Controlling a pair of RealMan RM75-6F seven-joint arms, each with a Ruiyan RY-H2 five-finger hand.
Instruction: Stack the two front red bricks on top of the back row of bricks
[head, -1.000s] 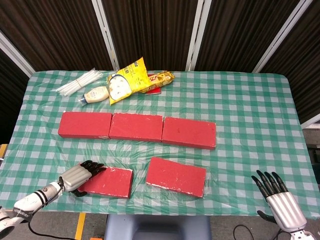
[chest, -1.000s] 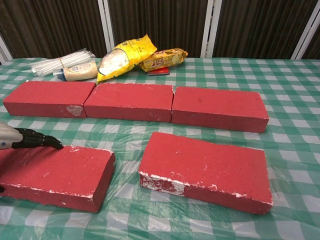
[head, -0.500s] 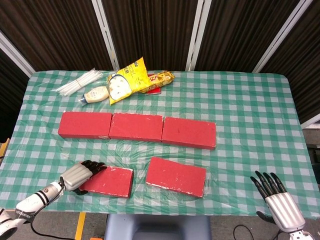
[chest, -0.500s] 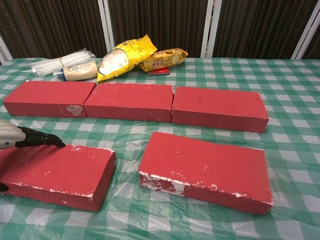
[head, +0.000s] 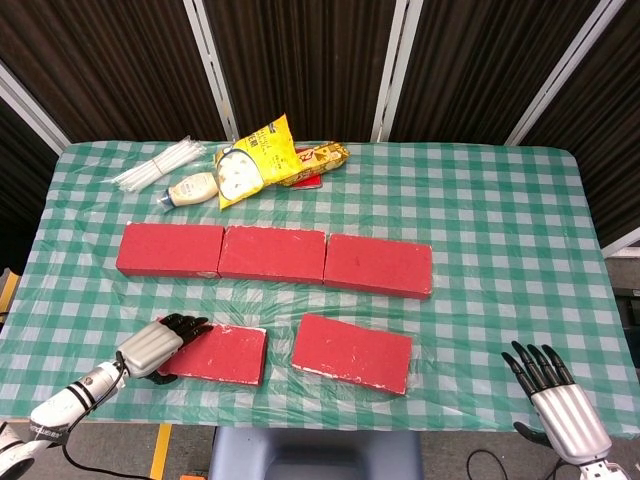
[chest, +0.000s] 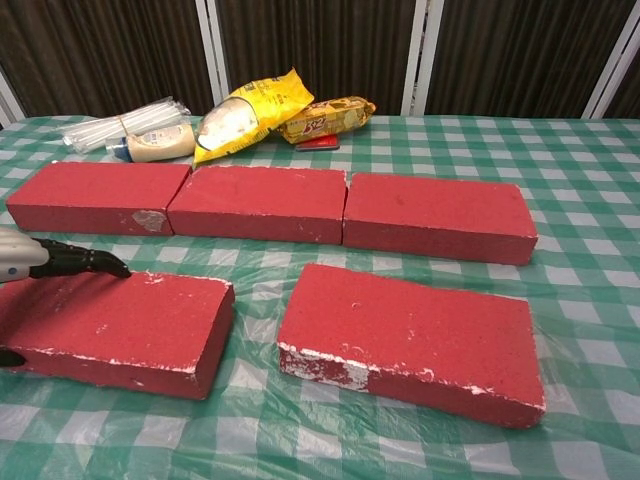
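I see the front left brick (head: 218, 354) at the table's near edge, in front of the back row of bricks (head: 272, 257), with the front right brick (head: 351, 352) beside it. My left hand (head: 156, 346) reaches in low from the left corner and grips that brick's left end, fingers (chest: 85, 262) over its top. My right hand (head: 555, 402) hovers spread, palm down, holding nothing, off the table's (head: 500, 230) right corner

You have 5 red bricks (head: 272, 254), 3 in back row, 2 in front, 1 yellow snack bag (head: 252, 160), 1 biscuit pack (head: 318, 159), 1 sauce bottle (head: 190, 189), 1 straw bundle (head: 155, 165), 2 hands (head: 152, 347)
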